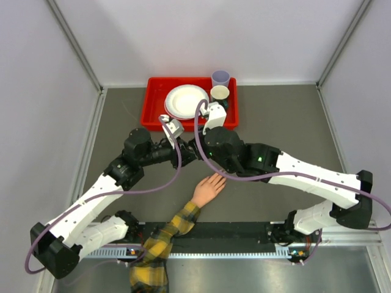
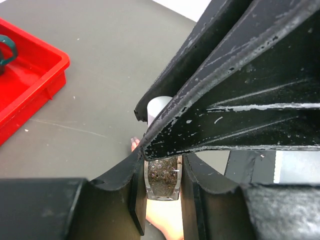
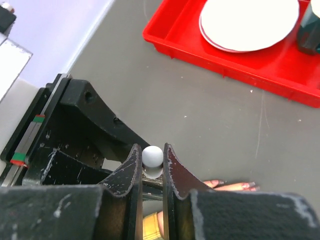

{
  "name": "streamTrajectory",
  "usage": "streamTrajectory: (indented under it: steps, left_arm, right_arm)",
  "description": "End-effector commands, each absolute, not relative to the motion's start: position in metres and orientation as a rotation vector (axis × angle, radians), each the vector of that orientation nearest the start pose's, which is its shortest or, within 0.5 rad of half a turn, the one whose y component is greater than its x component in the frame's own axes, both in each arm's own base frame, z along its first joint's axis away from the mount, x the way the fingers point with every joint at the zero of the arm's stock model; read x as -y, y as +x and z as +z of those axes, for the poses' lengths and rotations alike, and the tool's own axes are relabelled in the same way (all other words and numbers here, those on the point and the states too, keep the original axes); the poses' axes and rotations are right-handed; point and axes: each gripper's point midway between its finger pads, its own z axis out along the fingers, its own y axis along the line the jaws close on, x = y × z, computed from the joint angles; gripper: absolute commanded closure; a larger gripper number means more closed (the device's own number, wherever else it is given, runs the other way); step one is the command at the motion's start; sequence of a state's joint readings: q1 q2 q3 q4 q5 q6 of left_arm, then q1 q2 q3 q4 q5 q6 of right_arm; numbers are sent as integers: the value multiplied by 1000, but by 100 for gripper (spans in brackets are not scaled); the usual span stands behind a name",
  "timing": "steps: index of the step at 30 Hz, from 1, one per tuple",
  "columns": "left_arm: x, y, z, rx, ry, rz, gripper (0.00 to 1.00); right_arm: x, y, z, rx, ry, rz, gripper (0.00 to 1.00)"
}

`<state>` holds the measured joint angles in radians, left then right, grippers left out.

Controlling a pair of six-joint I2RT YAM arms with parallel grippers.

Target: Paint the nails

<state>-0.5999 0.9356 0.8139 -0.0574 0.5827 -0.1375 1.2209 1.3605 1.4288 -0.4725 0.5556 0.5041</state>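
— Bench (image 1: pixel 275 122) grey, white walls (image 1: pixel 244 36) around, red tray (image 1: pixel 156 104) at upper centre. What do we see gripped?
— Left end effector (image 2: pixel 161 165) closed on a small clear bottle (image 2: pixel 162 182), right end effector (image 3: pixel 152 150) pinching a white knob (image 3: pixel 152 157). We find the nails (image 1: pixel 218 179) lower centre, on the mannequin hand (image 1: pixel 206 190).

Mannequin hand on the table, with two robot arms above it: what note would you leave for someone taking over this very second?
Left hand: shut on the small clear bottle, held over the mannequin hand.
Right hand: shut on the white cap at the top of that bottle.
Nails: too small here to tell whether they are painted.
Done: bottle is lifted and its cap is gripped.
Left: take the cap off, then paint the nails.
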Motion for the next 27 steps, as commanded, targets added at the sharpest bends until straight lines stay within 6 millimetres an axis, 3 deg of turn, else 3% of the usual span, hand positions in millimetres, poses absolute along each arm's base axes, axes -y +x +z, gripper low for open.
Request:
streamTrajectory:
  steps: [1,4,7,8,14,24,27]
  left_arm:
    - [262,217,323,-1428,830,-997,100]
    - [274,195,324,-1383,949,-1130,100]
    - [282,175,325,-1340,1039,-1251,100]
    - [283,171,325,-1334,1058,-1281,100]
    - [287,132,330,-1237,1219,-1547,100]
    - [287,128,328,-1251,1239,-1607,100]
    - [287,127,328,-1252,1247,-1614,100]
  right_arm:
    - [-341,203,340,-1938,-357,567,89]
    - [-341,192,359,-1911,-515,691,63]
    - [-336,177,368,-1868,-658,796,46]
    - [-330,171,382,-1821,-677,845,44]
    - [-324,139,390,-1718,-943,1098,48]
    - [-332,140,384,-1686,-1073,1139,54]
    - [-338,138,384,-1675,-1106,1165,60]
